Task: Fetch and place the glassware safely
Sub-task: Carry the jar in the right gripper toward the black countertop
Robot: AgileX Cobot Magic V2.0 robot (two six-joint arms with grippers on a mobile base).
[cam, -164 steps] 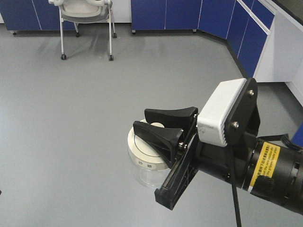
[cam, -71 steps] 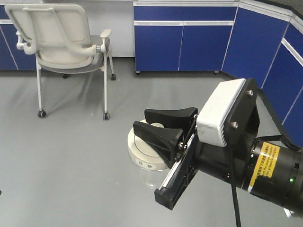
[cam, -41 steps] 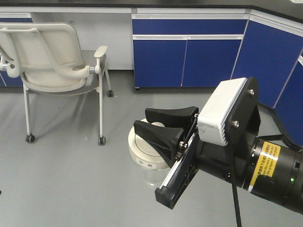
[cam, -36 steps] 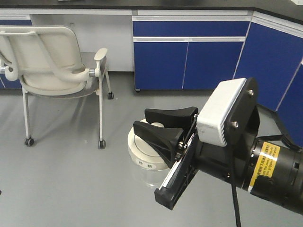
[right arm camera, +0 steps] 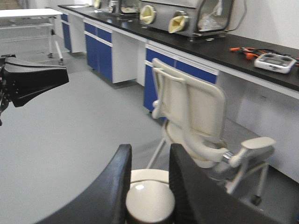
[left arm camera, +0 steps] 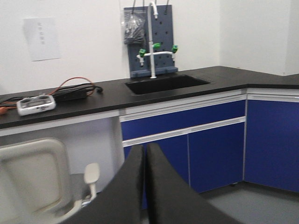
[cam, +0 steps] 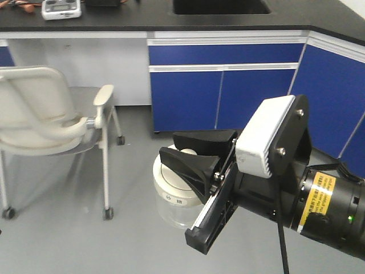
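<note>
Exterior front-facing: shows the right tool (cam: 177, 147) pinched narrow on the knob (cam: 188, 153) of the lid (cam: 168, 181), with the glass jar (cam: 171, 216) hanging just beneath, high above the floor. Looks empty. Risks a drop and breakage through a loose lid or a jolt.

Left wrist-mounted: shows the left tool (left arm camera: 145, 149) pressed together on nothing.

Right wrist-mounted: confirms the knob between the fingers (right arm camera: 114, 186), with a chair (right arm camera: 189, 102) ahead to bump.

My right arm reaches forward and a little to the left. My right gripper (cam: 171, 145) is closed on the lid knob of the jar (cam: 174, 200) and holds it above the floor. My left gripper (left arm camera: 144, 148) points forward, with its fingers closed together.
</note>
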